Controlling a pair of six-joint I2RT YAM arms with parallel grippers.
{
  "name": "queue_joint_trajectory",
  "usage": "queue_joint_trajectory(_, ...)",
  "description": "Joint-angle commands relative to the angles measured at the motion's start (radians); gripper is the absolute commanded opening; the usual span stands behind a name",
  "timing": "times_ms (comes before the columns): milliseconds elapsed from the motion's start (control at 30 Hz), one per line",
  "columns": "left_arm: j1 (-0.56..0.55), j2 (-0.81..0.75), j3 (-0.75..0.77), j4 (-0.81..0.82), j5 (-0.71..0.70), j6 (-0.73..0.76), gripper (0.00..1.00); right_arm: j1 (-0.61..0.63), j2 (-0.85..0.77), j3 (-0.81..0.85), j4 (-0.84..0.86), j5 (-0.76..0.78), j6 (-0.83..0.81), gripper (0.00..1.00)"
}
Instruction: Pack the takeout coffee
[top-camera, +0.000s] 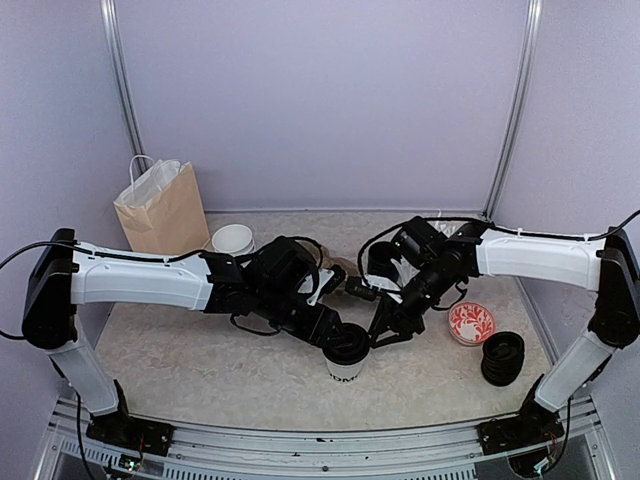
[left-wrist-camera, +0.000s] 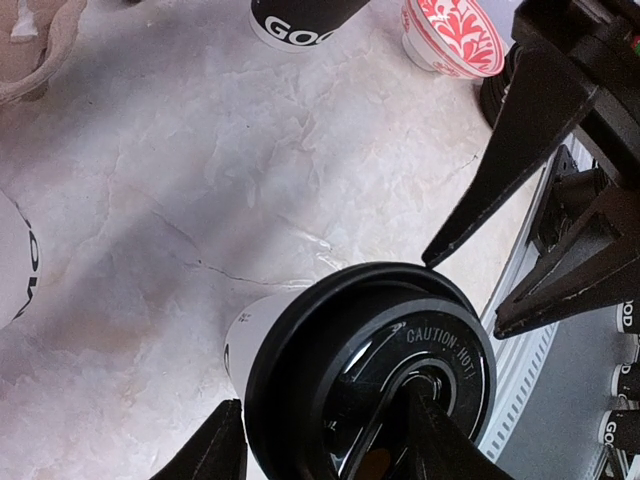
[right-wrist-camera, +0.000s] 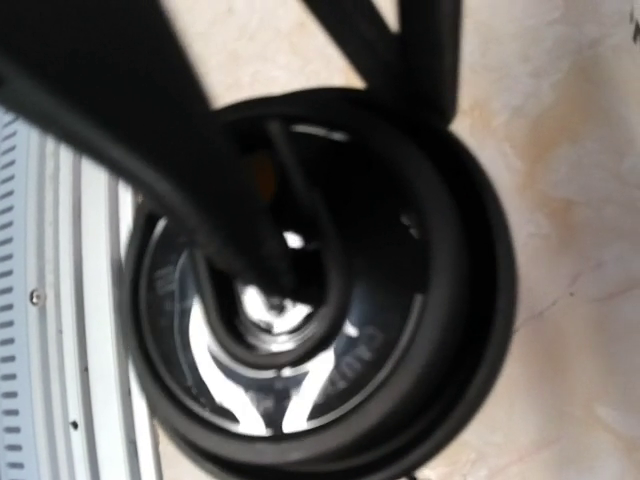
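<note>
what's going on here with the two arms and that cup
Both arms are bunched over one takeout coffee cup standing near the front middle of the table. The left gripper hangs right over its black lid, fingers spread, one beside the rim and one over the middle. The right gripper is open just beside it. The paper bag stands at the back left; the cup isn't packed yet.

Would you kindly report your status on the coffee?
Left gripper straddling lid of coffee cup, grip unclear. Right gripper open beside it. Bag at far left.
</note>
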Motion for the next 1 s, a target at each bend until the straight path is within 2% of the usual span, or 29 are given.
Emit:
queue_joint_trajectory(0, -0.011, 0.022, -0.026, -0.063, -0.005, 0.015, 0.54, -0.014, 0.030, 0.041, -0.002, -0.020, 0.030, 0.36)
queue_joint_trajectory(667, -0.002, 0.049, -0.059, -0.061, -0.012, 0.030, 0.51, -0.016, 0.163, 0.039, 0.048, 0.159, 0.093, 0.29)
queue_joint_trajectory(967, -0.002, 0.036, -0.055, -0.067, -0.025, 0.036, 0.52, -0.015, 0.163, 0.063, 0.029, 0.110, 0.080, 0.28)
